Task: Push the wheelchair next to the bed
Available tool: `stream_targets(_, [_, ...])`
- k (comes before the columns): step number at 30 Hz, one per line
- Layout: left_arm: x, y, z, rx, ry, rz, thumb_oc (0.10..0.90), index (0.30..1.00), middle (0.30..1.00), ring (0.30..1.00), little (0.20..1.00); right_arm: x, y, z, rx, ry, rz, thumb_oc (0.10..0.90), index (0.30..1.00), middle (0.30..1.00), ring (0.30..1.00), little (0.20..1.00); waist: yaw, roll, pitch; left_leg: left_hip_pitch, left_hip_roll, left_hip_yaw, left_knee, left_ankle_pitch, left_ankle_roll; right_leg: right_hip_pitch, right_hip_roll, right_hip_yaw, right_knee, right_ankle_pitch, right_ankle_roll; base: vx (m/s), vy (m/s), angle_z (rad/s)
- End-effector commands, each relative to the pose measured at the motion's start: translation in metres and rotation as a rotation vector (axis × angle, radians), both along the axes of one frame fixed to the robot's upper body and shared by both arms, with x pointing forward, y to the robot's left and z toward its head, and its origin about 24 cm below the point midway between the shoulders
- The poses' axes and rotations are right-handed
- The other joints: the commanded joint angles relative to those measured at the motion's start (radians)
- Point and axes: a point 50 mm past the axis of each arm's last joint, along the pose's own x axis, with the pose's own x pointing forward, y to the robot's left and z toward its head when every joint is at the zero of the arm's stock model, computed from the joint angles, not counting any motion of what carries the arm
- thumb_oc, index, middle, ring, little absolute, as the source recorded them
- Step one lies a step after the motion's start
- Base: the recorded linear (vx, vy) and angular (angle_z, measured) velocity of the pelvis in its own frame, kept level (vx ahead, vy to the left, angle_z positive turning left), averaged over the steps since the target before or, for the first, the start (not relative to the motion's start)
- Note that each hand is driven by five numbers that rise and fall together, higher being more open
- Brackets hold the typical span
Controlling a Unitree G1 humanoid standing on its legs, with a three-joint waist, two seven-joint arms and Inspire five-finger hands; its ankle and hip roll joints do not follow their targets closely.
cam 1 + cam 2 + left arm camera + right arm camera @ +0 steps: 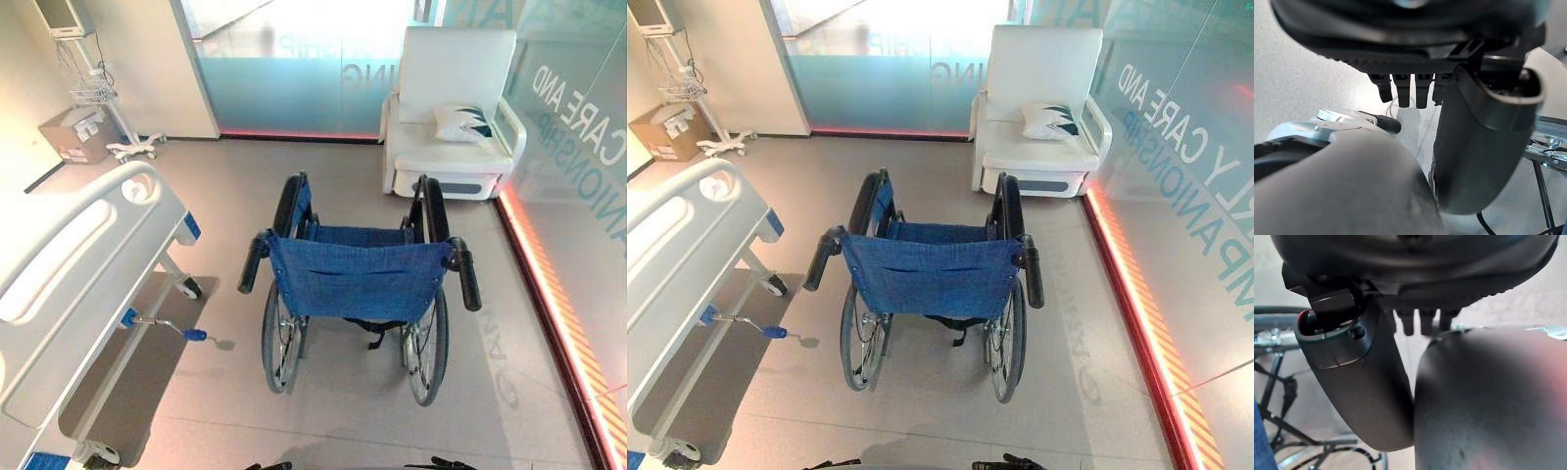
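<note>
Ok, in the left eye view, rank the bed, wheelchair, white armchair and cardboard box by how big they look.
1. Bed, nearest and cut off by the view's edge, so partly nearness.
2. Wheelchair.
3. White armchair, farther back, so its rank against the wheelchair is unsure.
4. Cardboard box, farthest.

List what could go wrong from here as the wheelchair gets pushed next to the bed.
1. Neither hand holds a push handle yet: the left hand and right hand hang open and low, so an uneven first push on the wheelchair could swing it off course.
2. The bed's blue-tipped crank handle sticks out toward the wheelchair's left wheel; steering in tight might snag it.
3. The bed stands on castors, so a bump could shift it.
</note>
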Motion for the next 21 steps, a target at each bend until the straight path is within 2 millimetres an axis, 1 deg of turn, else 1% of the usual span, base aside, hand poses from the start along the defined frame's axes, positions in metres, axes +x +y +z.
stream_targets(1, [0.0023,-0.0131,-0.0030,-0.059,0.020,-0.010,0.800,0.900,0.900,0.900,0.900,-0.0141,0.0181,-0.0058,0.045,0.057,0.065,0.800,0.900,0.900,0.900,0.900,-0.009,-0.003,0.025,-0.016,-0.020,0.048,0.010,-0.003,-0.009,0.013,0.002,0.002,0.021,-0.002,-0.016,0.00,0.000,0.00])
stream_targets(7, [-0.0026,-0.0120,-0.0037,-0.054,0.039,0.013,0.800,0.900,0.900,0.900,0.900,-0.0143,0.0187,-0.0061,0.046,0.062,0.066,0.800,0.900,0.900,0.900,0.900,-0.009,-0.004,0.021,-0.011,-0.020,0.048,0.010,-0.004,-0.008,0.018,0.003,0.005,0.020,-0.001,-0.017,0.00,0.000,0.00])
stream_targets(21, [-0.0019,-0.0102,-0.0035,-0.035,0.041,0.016,0.800,0.900,0.900,0.900,0.900,-0.0176,0.0178,-0.0064,0.045,0.073,0.073,0.800,0.900,0.900,0.900,0.900,-0.015,-0.005,0.023,-0.001,-0.019,0.054,0.010,-0.007,-0.007,0.022,0.006,0.014,0.021,-0.004,-0.018,0.00,0.000,0.00])
